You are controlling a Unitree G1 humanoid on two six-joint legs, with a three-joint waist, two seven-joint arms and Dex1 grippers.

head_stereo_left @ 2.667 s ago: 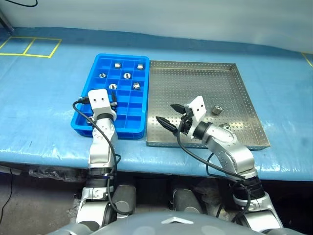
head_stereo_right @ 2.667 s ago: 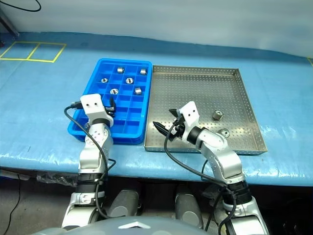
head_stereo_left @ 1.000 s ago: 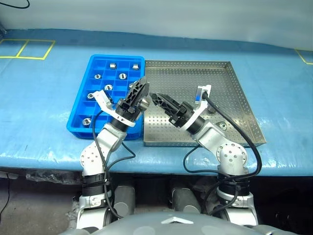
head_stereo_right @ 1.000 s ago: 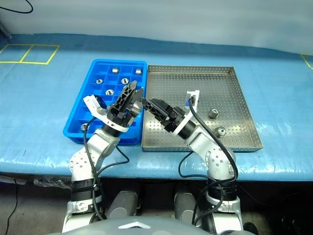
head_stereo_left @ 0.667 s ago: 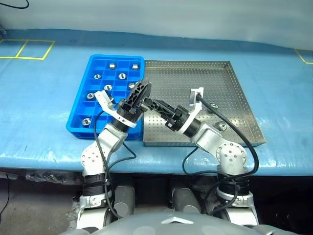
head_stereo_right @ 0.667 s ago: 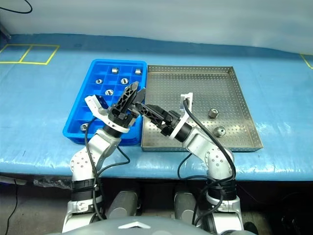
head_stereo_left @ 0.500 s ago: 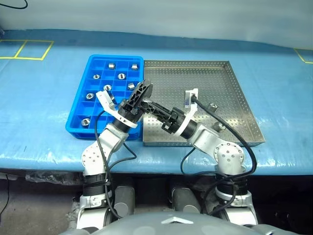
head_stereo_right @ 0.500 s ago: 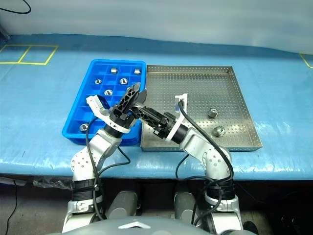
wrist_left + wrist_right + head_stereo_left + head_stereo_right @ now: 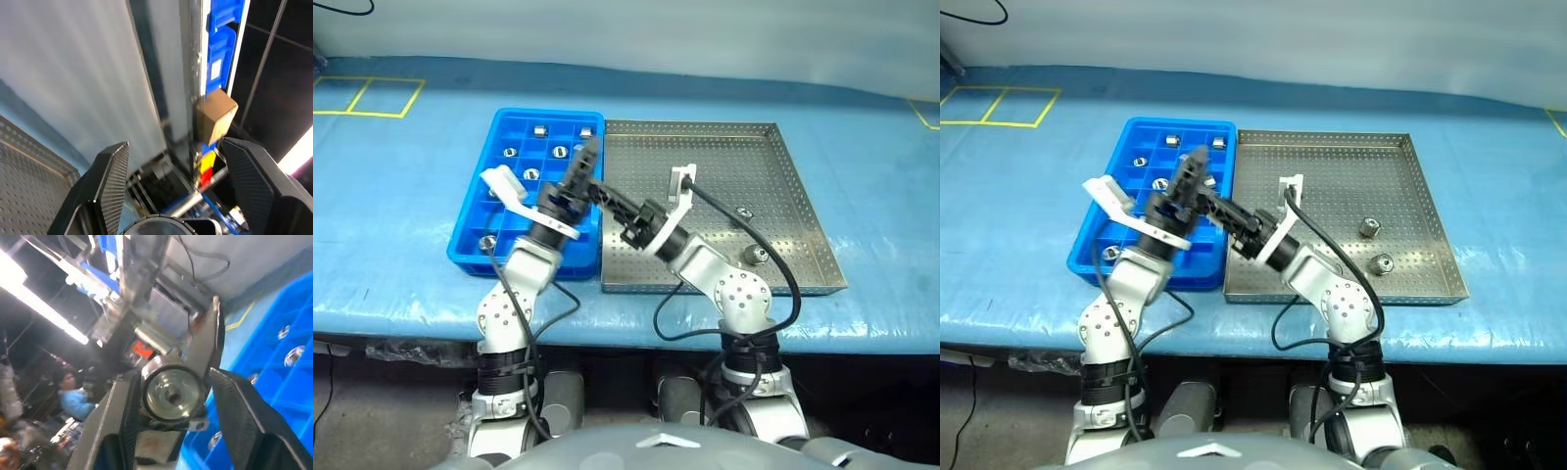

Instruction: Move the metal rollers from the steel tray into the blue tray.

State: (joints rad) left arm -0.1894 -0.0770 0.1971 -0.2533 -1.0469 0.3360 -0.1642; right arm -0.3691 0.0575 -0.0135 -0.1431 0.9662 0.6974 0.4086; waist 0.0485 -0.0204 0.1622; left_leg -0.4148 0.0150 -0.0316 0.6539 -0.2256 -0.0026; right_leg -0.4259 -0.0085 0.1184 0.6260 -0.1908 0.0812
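Steel tray (image 9: 783, 186) still carries two metal rollers (image 9: 758, 255); beside it I see the blue tray (image 9: 514, 211) holding several. Right gripper (image 9: 171, 391) fingers clamp one roller between them above the blue tray; left gripper (image 9: 171, 196) fingers stand apart, empty.

Bright blue gridded tray (image 9: 505, 211); grey perforated steel tray (image 9: 754, 176); shiny silver rollers (image 9: 757, 255); blue tabletop (image 9: 391, 176) with yellow lines (image 9: 367, 98) at its far-left corner.
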